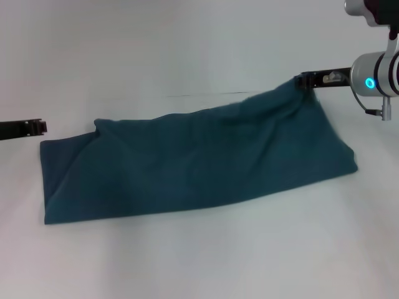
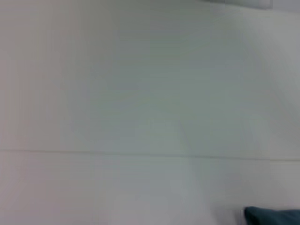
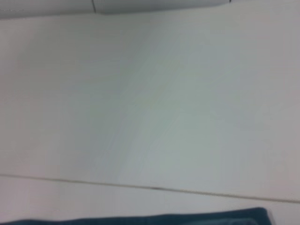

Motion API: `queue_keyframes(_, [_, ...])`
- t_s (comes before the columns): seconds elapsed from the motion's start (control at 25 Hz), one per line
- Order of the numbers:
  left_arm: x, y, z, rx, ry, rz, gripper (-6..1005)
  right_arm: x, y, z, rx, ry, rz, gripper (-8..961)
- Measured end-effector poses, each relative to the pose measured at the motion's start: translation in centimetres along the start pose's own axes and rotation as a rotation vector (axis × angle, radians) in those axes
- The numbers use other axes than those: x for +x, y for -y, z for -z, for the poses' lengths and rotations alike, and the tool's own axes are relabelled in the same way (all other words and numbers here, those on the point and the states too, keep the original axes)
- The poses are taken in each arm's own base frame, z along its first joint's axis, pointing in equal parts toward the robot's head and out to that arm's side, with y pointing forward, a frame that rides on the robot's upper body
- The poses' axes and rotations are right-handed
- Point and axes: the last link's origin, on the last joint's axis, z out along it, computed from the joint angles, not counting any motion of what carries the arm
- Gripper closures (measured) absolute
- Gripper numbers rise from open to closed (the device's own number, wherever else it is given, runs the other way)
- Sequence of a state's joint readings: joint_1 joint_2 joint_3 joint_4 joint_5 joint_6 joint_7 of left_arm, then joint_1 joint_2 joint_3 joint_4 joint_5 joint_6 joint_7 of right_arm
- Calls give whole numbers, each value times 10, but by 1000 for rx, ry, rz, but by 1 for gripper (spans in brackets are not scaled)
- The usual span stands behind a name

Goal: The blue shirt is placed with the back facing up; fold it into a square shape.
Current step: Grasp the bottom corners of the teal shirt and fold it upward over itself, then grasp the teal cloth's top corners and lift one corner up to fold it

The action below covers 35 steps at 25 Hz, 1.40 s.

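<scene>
The blue shirt (image 1: 187, 162) lies on the white table as a long folded band, running from the left to the right of the head view. Its far right corner is pulled up into a peak, and my right gripper (image 1: 303, 81) is opening to let go of that corner. My left gripper (image 1: 42, 126) hovers at the left, a short way off the shirt's left end and not touching it. A dark blue bit of the shirt (image 2: 274, 216) shows in a corner of the left wrist view. A thin strip of the shirt (image 3: 140, 219) lines one edge of the right wrist view.
The white table (image 1: 199, 261) spreads all around the shirt. A thin seam line (image 1: 206, 94) crosses the tabletop behind the shirt. My right arm's silver wrist with a blue light (image 1: 374, 78) stands at the far right.
</scene>
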State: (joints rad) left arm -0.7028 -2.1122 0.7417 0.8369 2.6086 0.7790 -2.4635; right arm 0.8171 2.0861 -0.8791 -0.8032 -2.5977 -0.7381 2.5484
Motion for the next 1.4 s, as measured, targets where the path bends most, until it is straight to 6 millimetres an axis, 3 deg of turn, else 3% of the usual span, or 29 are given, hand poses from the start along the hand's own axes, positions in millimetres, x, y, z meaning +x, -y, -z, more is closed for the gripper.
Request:
queue_keyframes(0.16, [-1,-1,-4,-3,12,-1,853,-2,-3,-6,2,-5,10,716])
queue_keyframes(0.24, [-1,-2,-4,-4,12,-4,790,-2,-4,-7,3,-6,12,503])
queue_keyframes(0.4, [-2,-1,-5,1,15,-9,665,-3,-4,-8,7,-1,18,411])
queue_keyframes(0.72, [-3,7,0,-11,47,-1,335,-2,-4,-7,-3,-21,29,226])
queue_keyframes(0.92, [-1,2,13,-93,141,39,144,-4,-3,-3,-18,-44,46,35])
queue_keyframes(1.04, [3,-2,23,-132,194,71,63,-8,0,1,-23,-46,53,30])
queue_keyframes(1.4, [1,-7,56,-201,395,209,62,-17,0,10,-18,-49,95,26])
